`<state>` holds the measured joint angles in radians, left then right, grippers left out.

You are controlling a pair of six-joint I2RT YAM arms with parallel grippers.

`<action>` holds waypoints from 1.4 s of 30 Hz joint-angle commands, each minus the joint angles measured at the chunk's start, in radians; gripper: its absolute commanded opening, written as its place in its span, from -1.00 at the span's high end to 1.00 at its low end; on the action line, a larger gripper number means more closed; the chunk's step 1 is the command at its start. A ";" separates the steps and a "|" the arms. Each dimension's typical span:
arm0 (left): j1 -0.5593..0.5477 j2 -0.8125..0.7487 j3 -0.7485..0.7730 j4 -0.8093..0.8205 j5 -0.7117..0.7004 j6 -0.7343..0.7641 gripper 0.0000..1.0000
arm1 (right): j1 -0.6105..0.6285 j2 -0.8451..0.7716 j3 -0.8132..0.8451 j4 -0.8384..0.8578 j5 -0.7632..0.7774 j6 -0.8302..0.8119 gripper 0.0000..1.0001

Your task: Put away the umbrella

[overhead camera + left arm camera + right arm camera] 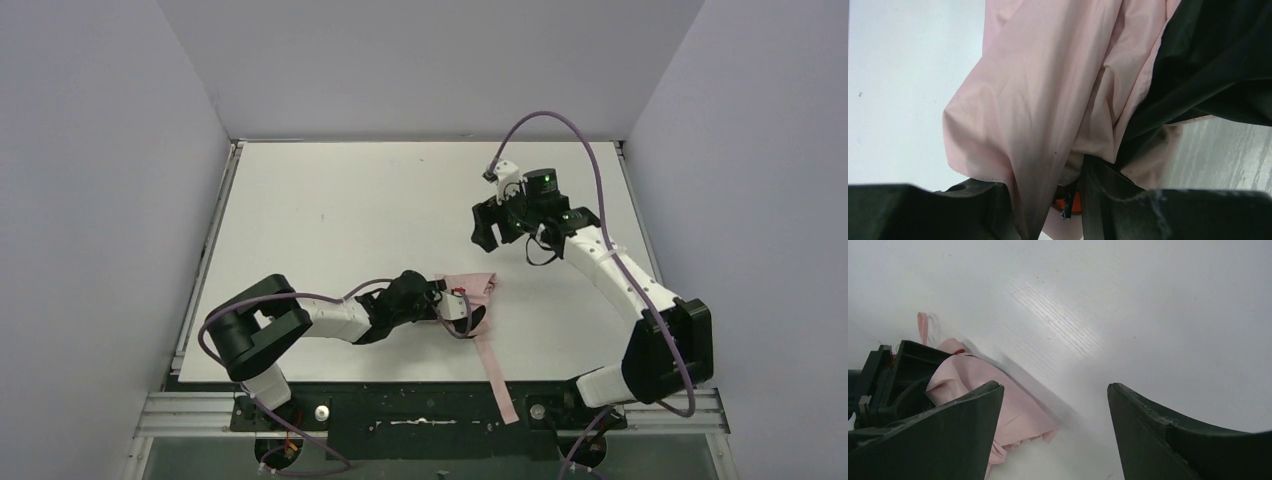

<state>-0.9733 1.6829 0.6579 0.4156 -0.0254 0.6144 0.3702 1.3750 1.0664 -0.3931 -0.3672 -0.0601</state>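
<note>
Well, starting at the left, the left arm (300,320) reaches low across the near part of the white surface (340,200) toward the middle, and the left claw (437,300) at its end is closed on the umbrella (473,289). Its wrist view shows a fold of pale pink cloth squeezed between the two dark fingers (923,212), with only a narrow gap left for the fabric, and the black inner side of the cloth bunched to the upper right. The umbrella lies collapsed in a crumpled pink bundle on the surface, near the front edge and about midway between the two arm bases, just right of the left claw. Its pink strap (497,375) trails from the bundle toward the near edge and lies over the black panel (180,415) there. Further right and farther back, the right arm (620,290) arcs up from its base, a purple cable (560,120) looping above it. The right claw (485,238) hovers above the surface, behind the umbrella and not touching it, with its fingers (1188,440) spread wide and nothing between them; its wrist view looks down past them at the white surface, with the pink bundle and the left claw at the lower left.
</note>
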 commanded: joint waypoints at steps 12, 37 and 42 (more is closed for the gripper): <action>-0.128 0.091 -0.086 0.157 -0.201 0.146 1.00 | -0.060 0.238 0.188 -0.501 -0.498 -0.677 -0.61; -0.141 0.104 -0.078 0.203 -0.309 0.099 1.00 | 0.072 0.437 0.027 -0.423 -0.331 -0.732 -0.23; -0.121 0.035 -0.067 0.190 -0.300 0.024 0.33 | 0.092 0.480 0.007 -0.375 -0.210 -0.702 0.28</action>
<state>-1.1172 1.7596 0.5835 0.6697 -0.3004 0.7330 0.4252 1.7916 1.1236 -0.7967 -0.7139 -0.7673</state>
